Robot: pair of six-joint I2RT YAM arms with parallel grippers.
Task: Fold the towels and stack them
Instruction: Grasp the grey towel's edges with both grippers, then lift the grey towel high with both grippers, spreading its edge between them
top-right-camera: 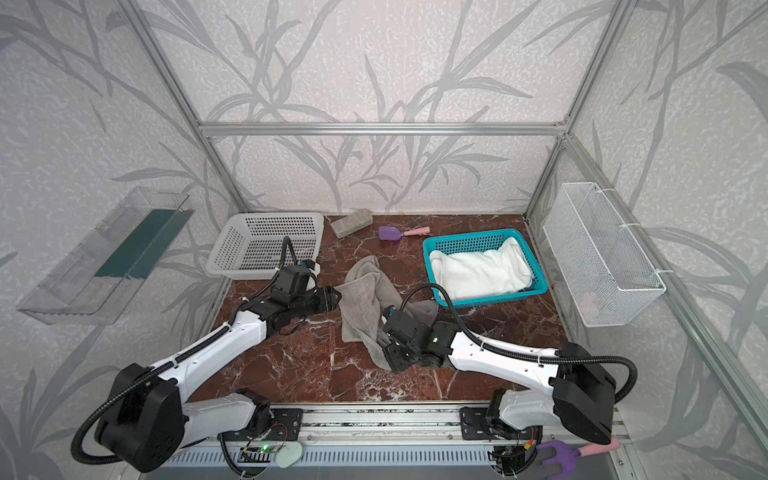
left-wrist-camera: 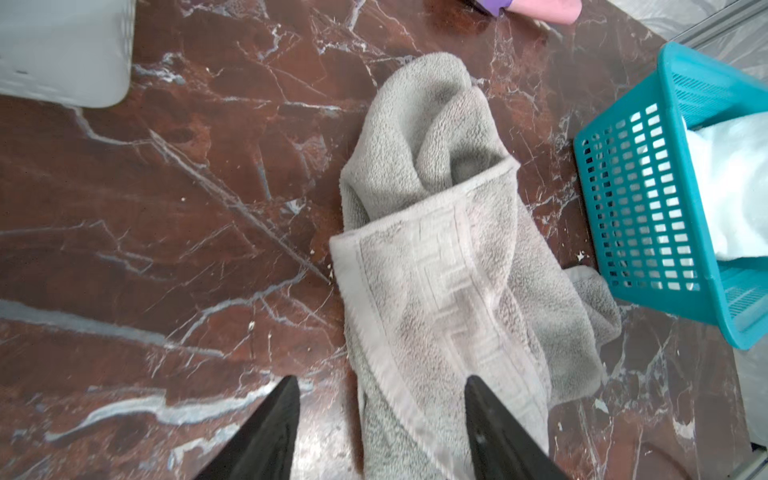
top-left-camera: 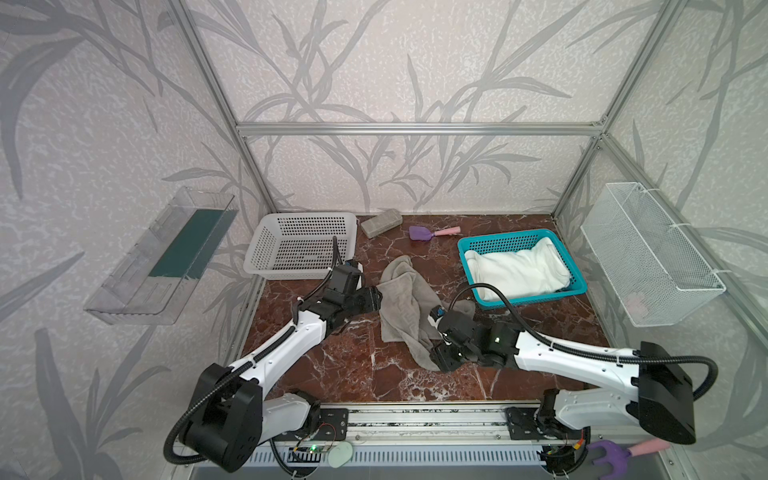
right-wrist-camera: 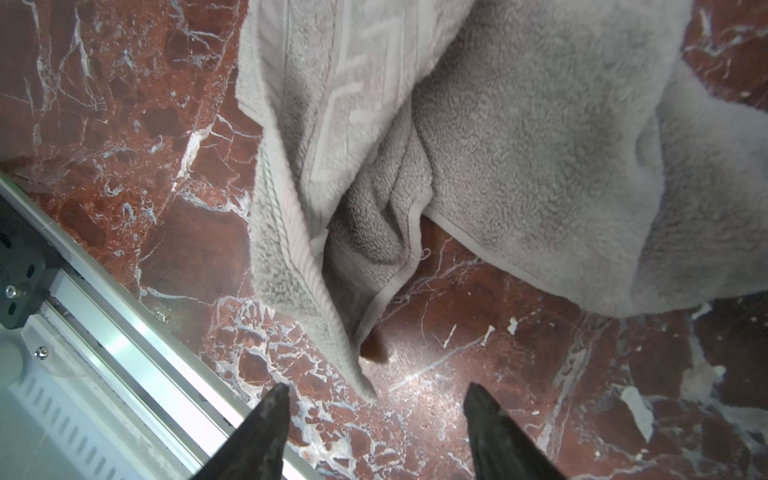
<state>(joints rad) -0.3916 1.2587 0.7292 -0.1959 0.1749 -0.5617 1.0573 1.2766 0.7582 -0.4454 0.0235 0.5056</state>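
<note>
Grey towel (top-left-camera: 409, 307) lies crumpled mid-table on the marble table (top-left-camera: 332, 374). It looks soft and limp and will likely sag and bunch where lifted, so the hemmed corners seem the best hold. At its near corner the right gripper (right-wrist-camera: 377, 390) has its fingers apart and empty. Farther, at the left edge, the left gripper (left-wrist-camera: 382, 380) is also spread — the hem runs between its fingers, unpinched. Far right, the white towel (top-left-camera: 519, 270) sits in the teal basket (top-left-camera: 505, 236).

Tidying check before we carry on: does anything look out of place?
The grey towel lies crumpled, unfolded, on the marble table. The white towel sits bunched in the teal basket. Pale flecks dot the marble.
</note>
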